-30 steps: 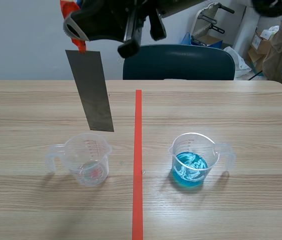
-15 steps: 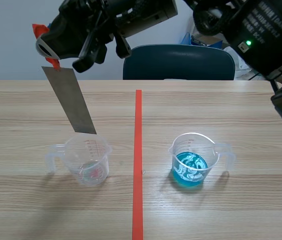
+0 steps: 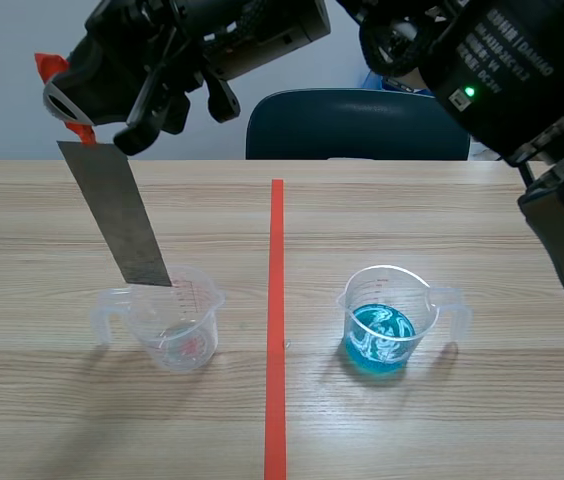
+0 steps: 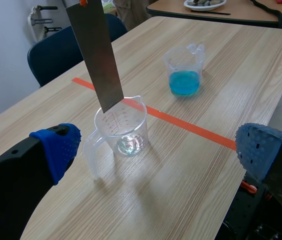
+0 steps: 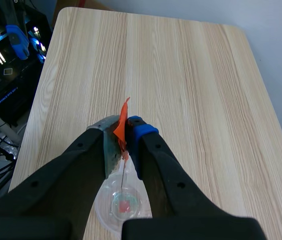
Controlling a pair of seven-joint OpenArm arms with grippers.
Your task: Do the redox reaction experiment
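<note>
Metal strip (image 3: 114,212), clamped in the right end effector (image 3: 70,102), was judged best lowered slowly, centred over the clear beaker (image 3: 177,325).

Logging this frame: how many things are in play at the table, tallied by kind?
Cups: 2, the clear cup and the cup of blue liquid
Metal strip: 1
Total: 3
</note>
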